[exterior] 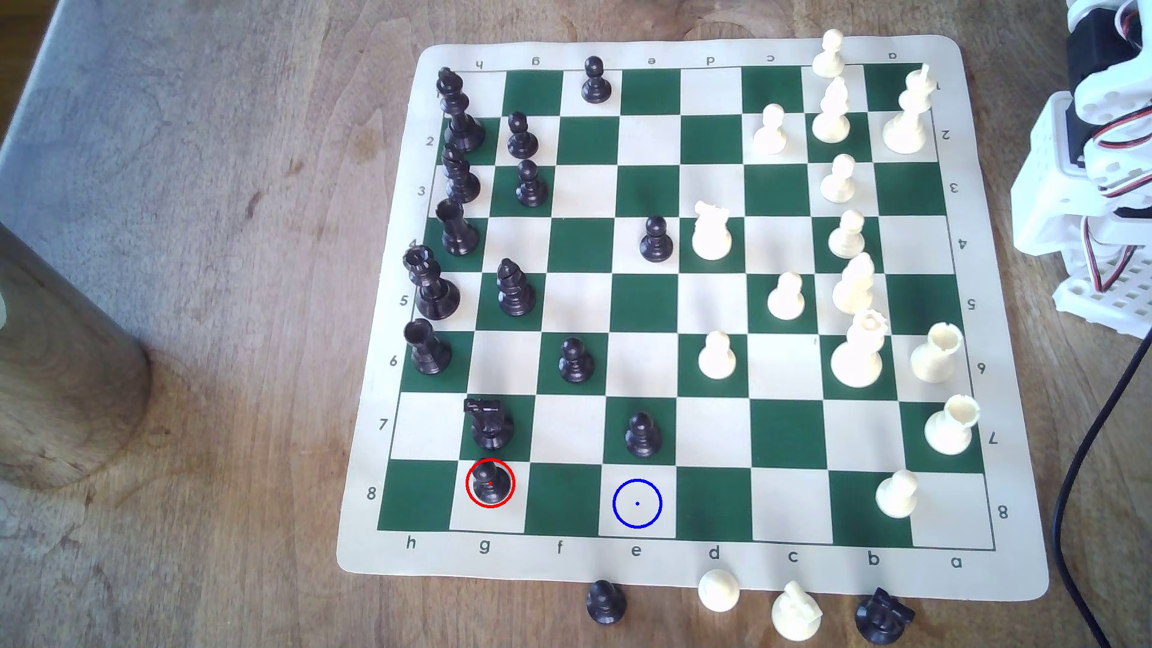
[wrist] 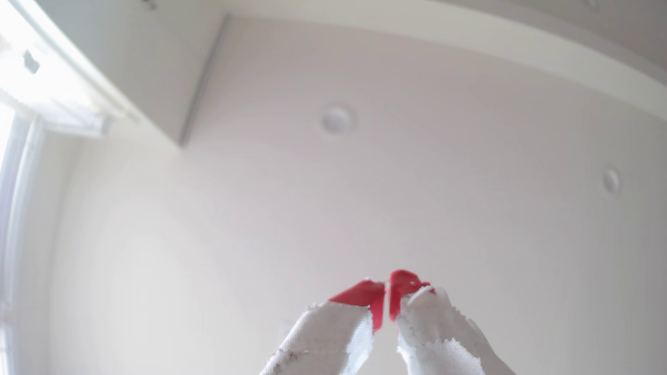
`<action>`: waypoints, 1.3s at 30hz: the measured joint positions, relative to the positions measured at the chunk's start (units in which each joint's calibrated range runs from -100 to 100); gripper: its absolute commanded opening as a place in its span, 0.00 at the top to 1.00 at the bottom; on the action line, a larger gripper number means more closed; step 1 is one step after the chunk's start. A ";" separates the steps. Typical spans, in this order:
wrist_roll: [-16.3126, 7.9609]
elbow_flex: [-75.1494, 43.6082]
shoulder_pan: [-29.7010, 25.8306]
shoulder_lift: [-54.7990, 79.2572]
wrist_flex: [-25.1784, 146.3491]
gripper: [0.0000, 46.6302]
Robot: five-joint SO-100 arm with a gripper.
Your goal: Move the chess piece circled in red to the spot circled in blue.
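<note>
The chess piece circled in red (exterior: 490, 485) is a small black pawn on a cream square in the board's near row, toward the exterior view's left. Two squares to its right in the same row lies the spot circled in blue (exterior: 637, 503), a bare cream square. In the wrist view my gripper (wrist: 387, 288) points up at a white ceiling, its red tips touching, shut with nothing between them. White cloth tape wraps its fingers (wrist: 325, 339). The arm's white base (exterior: 1097, 187) stands off the board at the exterior view's right edge.
A black knight (exterior: 490, 424) stands just behind the circled pawn, and a black pawn (exterior: 643, 435) stands just behind the blue spot. Captured pieces (exterior: 795, 614) lie along the mat's near edge. A black cable (exterior: 1084, 473) runs down the right side. A round wooden object (exterior: 62, 374) sits at left.
</note>
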 measured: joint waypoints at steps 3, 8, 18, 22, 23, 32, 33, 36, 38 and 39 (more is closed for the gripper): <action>0.05 0.00 -1.33 0.00 0.40 1.00; 0.20 -1.08 -9.59 0.00 13.31 1.00; 0.20 -17.71 -17.92 0.00 60.88 1.00; 0.20 -22.59 -18.44 0.25 80.08 1.00; 0.15 -23.59 -18.07 0.42 83.51 1.00; 0.05 -29.82 -21.09 6.95 94.66 1.00; 0.00 -29.91 -21.46 8.21 96.89 1.00; -0.88 -30.00 -22.42 9.13 100.72 1.00; -2.20 -31.27 -22.94 10.14 107.73 1.00; -2.34 -32.17 -22.79 10.98 110.36 1.00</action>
